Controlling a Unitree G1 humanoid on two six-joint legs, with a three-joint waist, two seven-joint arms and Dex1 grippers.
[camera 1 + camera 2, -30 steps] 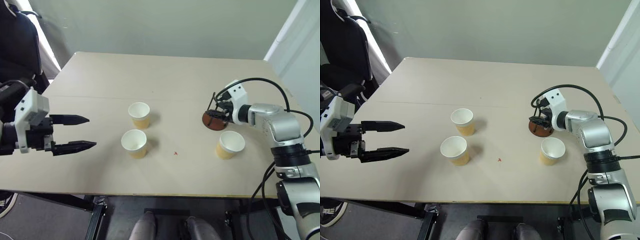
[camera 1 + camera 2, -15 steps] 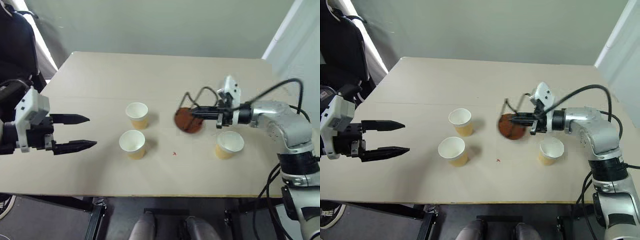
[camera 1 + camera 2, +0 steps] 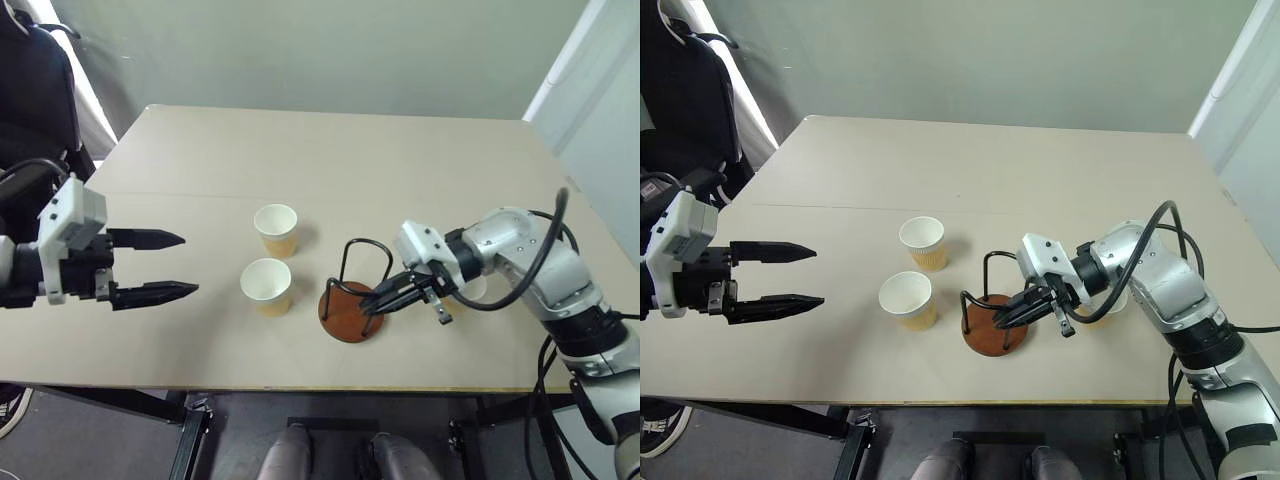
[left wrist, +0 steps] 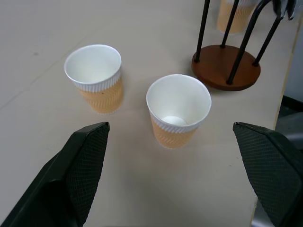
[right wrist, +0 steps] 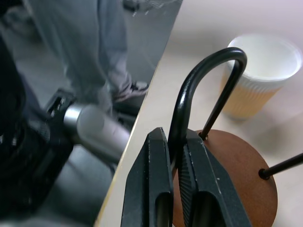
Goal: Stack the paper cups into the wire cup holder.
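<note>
The wire cup holder (image 3: 350,312), a reddish-brown disc with black wire loops, stands upright near the table's front edge. My right gripper (image 3: 377,299) is shut on one of its wire loops (image 5: 189,90), coming in from the right. Two paper cups (image 3: 276,228) (image 3: 267,285) stand upright just left of the holder. A third cup (image 4: 234,14) stands to the right of the holder, mostly hidden by my right arm in the eye views. My left gripper (image 3: 188,264) hovers open at the table's left, pointing at the two cups, with nothing between its fingers (image 4: 80,161).
The tan table (image 3: 330,150) has free room across its far half. The holder's base (image 3: 993,324) sits close to the front edge. A black chair (image 3: 690,90) stands off the table's far left corner. A black cable (image 3: 545,240) loops over my right arm.
My right gripper closed on the holder and carried it from the table's right side to the front middle, beside the near cup, turning it about its upright axis. The left gripper stayed put.
</note>
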